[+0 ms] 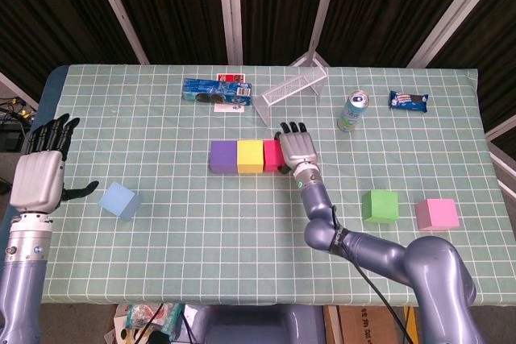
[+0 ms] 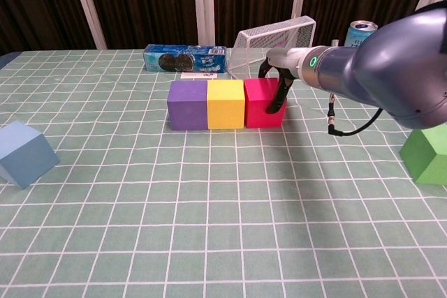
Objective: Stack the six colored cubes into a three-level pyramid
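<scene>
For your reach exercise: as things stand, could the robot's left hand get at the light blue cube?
Probably yes. The left hand is raised with fingers apart, holding nothing, just left of the light blue cube, and only bare table lies between them.

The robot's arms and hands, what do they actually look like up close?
Both arms are smooth, rounded, grey-blue metallic tubes. The left hand has a pale silver-grey back and black fingers, like a person's hand. The right hand looks the same. A thin black cable hangs by its wrist, where a small green ring light glows in the chest view.
</scene>
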{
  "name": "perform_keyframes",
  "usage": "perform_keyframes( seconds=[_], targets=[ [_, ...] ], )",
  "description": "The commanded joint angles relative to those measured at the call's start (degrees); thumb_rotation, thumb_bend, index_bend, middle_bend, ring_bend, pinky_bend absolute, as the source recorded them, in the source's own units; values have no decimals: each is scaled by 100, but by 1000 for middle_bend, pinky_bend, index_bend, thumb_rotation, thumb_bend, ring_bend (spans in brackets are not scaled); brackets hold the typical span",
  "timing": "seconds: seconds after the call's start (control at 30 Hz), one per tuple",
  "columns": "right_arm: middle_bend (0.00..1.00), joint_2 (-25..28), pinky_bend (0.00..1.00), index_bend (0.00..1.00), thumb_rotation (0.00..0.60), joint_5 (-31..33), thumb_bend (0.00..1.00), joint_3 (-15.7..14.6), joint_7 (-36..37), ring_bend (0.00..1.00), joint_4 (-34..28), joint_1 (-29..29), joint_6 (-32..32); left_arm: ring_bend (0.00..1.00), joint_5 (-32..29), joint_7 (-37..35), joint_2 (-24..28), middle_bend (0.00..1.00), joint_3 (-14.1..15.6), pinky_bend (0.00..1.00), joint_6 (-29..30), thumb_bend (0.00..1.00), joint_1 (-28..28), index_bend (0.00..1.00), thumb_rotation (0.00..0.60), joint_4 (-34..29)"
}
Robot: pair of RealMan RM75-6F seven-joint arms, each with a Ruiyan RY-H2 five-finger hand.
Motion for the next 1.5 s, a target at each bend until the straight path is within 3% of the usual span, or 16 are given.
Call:
perform_keyframes(
  seconds=[0.03, 0.33, 0.5, 0.57, 0.77, 0.83, 1.2, 1.5],
  targets=[
    [114, -16, 0, 514, 600, -15, 319, 15, 16, 0, 31, 6, -12, 0, -4, 3, 0, 0, -1, 40, -1, 46, -3, 0, 600, 3],
    [114, -58, 0, 510, 600, -31, 318, 14, 42, 0, 94, -18, -48, 0, -50, -6, 3, 0, -8, 40, 0, 46, -4, 0, 600, 31],
    [114, -75, 0, 461, 600, -70, 319, 39, 75, 0, 89, -17, -45, 0, -67, 2, 4, 0, -3, 40, -12, 46, -10, 0, 600, 33],
    [114, -85, 0, 404, 600, -93, 319, 46, 85, 0, 80, -14, -42, 0, -75, 10, 3, 0, 0, 40, -13, 46, -13, 0, 600, 38],
    [57, -69, 0, 60, 600, -69, 319, 45, 80, 0, 40, -30, -63, 0, -97, 8, 19, 0, -4, 40, -9, 46, -11, 0, 600, 35],
    [36, -51, 0, 4, 600, -56, 319, 50, 67, 0, 8, -27, -56, 0, -94, 6, 21, 0, -6, 40, -8, 46, -13, 0, 600, 33],
    [0, 34, 0, 0, 600, 5, 318, 40, 3, 0, -235, -62, 100, 0, -83, -18, 60, 0, 7, 40, -16, 46, -3, 0, 600, 1],
    [0, 373, 0, 0, 600, 103, 318, -7, -95, 0, -980, -252, 546, 0, -13, -71, 90, 0, 43, 39, -35, 46, 17, 0, 600, -62]
  ],
)
